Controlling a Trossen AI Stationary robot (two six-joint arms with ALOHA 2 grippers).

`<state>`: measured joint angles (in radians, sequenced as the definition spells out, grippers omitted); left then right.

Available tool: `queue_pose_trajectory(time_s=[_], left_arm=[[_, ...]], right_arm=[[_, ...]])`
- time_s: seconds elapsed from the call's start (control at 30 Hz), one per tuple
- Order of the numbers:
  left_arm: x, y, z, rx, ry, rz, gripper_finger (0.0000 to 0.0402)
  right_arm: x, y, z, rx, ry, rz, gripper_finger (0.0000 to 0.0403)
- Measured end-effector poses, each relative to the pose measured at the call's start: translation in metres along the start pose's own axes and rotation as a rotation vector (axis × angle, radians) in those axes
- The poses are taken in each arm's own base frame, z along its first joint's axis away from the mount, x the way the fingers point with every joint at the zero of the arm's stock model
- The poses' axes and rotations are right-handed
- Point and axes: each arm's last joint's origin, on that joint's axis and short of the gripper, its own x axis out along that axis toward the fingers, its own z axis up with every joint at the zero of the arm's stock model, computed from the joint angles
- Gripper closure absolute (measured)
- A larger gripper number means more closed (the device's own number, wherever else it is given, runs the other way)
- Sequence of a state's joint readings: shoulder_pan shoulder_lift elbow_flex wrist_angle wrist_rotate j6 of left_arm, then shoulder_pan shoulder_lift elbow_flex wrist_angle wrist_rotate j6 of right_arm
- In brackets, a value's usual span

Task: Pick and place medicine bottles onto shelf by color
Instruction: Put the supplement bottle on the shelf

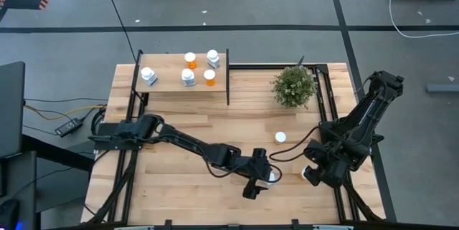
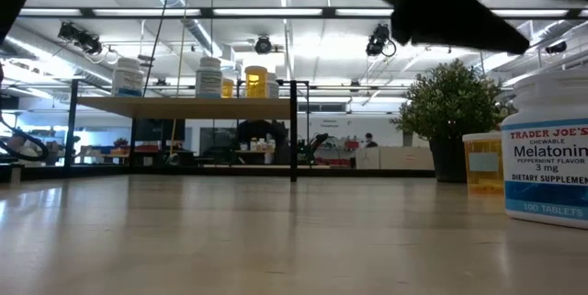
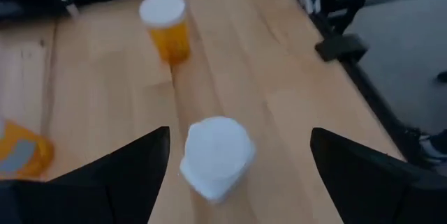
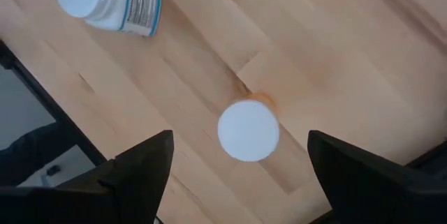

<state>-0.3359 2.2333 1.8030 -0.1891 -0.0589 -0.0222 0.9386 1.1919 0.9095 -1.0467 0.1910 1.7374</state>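
The light-wood counter (image 1: 179,180) carries the raised shelf (image 1: 168,81) at its far left corner, a potted plant (image 1: 294,85) near the far right corner, and three bottles toward the near right. These are an orange bottle with a white cap (image 1: 280,137) standing in front of the plant, a white bottle (image 1: 272,177) close to the near edge, and another orange bottle (image 1: 300,173) just beside it. On the shelf stand five bottles: three white ones (image 1: 149,77) and two orange ones (image 1: 209,77).

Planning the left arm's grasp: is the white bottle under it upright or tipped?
Upright: the white bottle shows its cap from above, between the open left gripper's fingers.
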Motion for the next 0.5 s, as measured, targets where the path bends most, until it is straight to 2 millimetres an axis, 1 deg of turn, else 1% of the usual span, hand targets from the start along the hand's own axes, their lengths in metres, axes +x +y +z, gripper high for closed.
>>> queue_pose_trajectory(time_s=[0.17,0.27,0.4,0.5], left_arm=[[0.011,0.001,-0.005,0.041,-0.013,0.010,0.0049],[0.020,0.000,-0.015,0.058,0.020,0.009,0.0049],[0.022,0.001,-0.017,0.060,0.022,0.027,0.0049],[0.025,0.003,-0.020,0.061,0.027,0.088,0.0049]], right_arm=[[-0.004,0.001,0.001,0.034,-0.018,-0.005,0.0065],[-0.004,0.001,0.001,0.062,-0.020,-0.005,0.0065],[-0.004,0.001,0.001,0.092,-0.023,-0.004,0.0065],[-0.004,0.001,0.001,0.100,-0.023,-0.004,0.0065]])
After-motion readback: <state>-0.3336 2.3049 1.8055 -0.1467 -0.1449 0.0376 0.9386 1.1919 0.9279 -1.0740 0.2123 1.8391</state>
